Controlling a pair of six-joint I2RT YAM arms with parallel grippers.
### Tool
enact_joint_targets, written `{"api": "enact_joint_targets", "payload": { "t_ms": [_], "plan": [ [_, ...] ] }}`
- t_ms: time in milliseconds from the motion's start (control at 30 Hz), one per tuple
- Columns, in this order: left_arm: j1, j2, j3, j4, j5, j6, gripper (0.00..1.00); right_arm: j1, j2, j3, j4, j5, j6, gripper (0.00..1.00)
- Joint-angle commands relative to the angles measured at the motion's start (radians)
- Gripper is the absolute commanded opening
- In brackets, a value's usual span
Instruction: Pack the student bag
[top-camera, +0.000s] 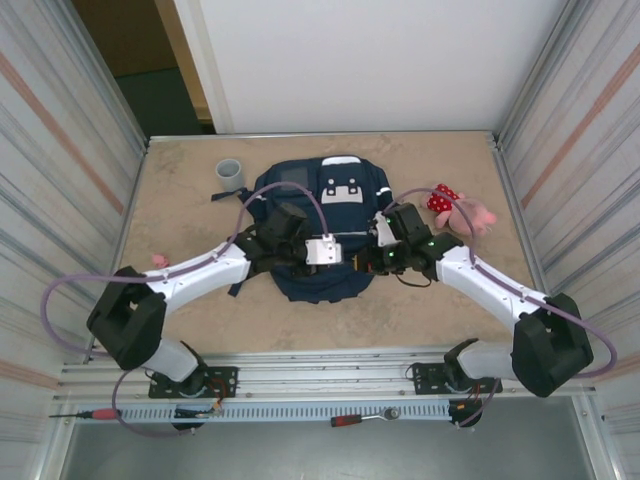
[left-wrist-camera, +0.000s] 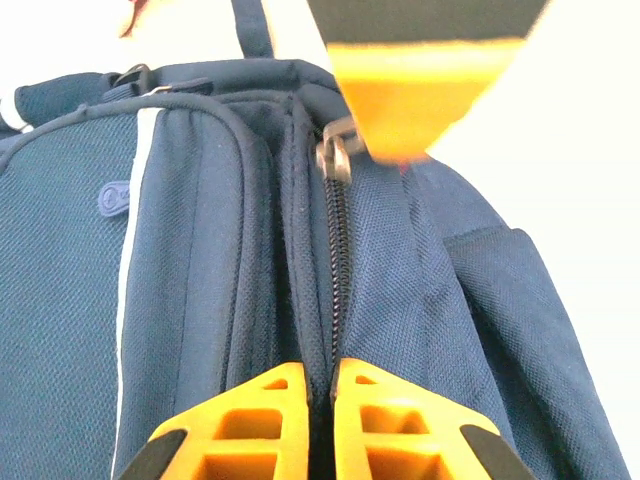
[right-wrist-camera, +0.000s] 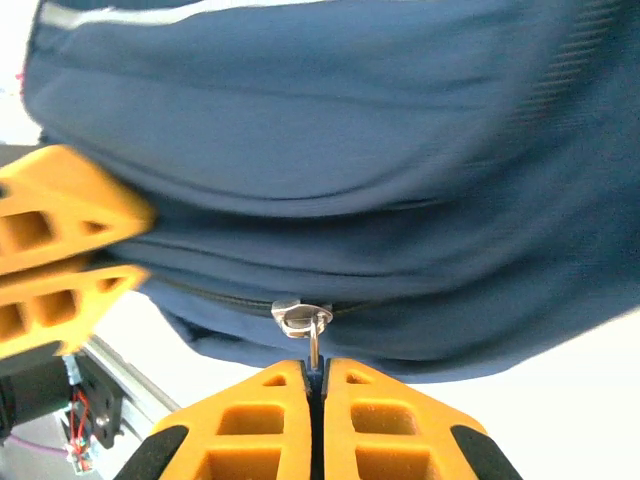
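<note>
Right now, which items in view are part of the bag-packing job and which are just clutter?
In the job: large navy-blue fabric backpack; its metal zipper pull, pinched by the right gripper; left gripper, shut on the zipper seam.
Lying about: grey cylindrical cup; pink plush toy with red spotted bow, possibly cargo; red-handled tool on the front rail.

This is a robotics test cell, more lab than home. A beige stone-patterned tabletop (top-camera: 200, 310) is boxed in by corrugated metal walls (top-camera: 60, 150) at left and right and a white panel (top-camera: 370, 60) at the top. A slotted aluminium rail (top-camera: 330, 385) along the bottom edge carries bolted arm bases (top-camera: 190, 382), loose wiring and a red-handled screwdriver (top-camera: 85, 413).
</note>
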Motion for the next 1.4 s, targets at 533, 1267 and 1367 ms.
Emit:
{"api": "enact_joint_targets", "payload": {
  "t_ms": [533,1267,1367],
  "plan": [
    [0.076,-0.219,-0.096,-0.166,0.26,0.13,0.01,-0.344,0.256,0.146,0.054,-0.019,-0.16,0.0],
    [0.08,-0.29,-0.125,-0.303,0.316,0.224,0.0,-0.41,0.417,0.197,0.232,0.075,-0.142,0.0],
    [0.079,-0.297,-0.133,-0.299,0.322,0.232,0.0,-0.413,0.423,0.203,0.232,0.12,-0.14,0.0]
  ]
}}
